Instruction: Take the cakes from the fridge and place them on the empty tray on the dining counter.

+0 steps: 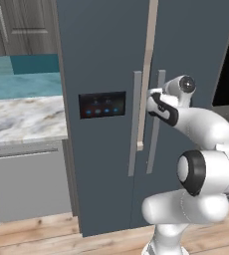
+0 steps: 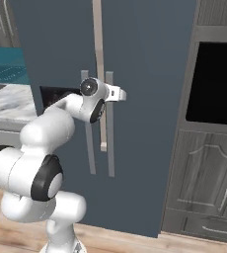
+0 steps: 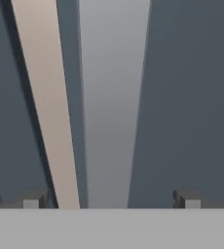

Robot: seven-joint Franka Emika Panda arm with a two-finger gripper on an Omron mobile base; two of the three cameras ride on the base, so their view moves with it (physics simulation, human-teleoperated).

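So the fridge (image 1: 106, 60) fills the middle of both base views, doors shut. The gripper (image 3: 111, 202) sits right up at the right door's grey handle (image 3: 111, 97), center frame in the hand view, jaws wide apart either side of it, not touching. Marbled worktop (image 1: 22, 117) sits far left.

Fridge (image 1: 101, 164) top and inside hidden behind shut doors; pincer (image 3: 111, 202) tips barely above the frame edge.

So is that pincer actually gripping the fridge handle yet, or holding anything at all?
Nothing is held. The pincer stands open, its fingertips on either side of the grey handle of the fridge, not closed on it.
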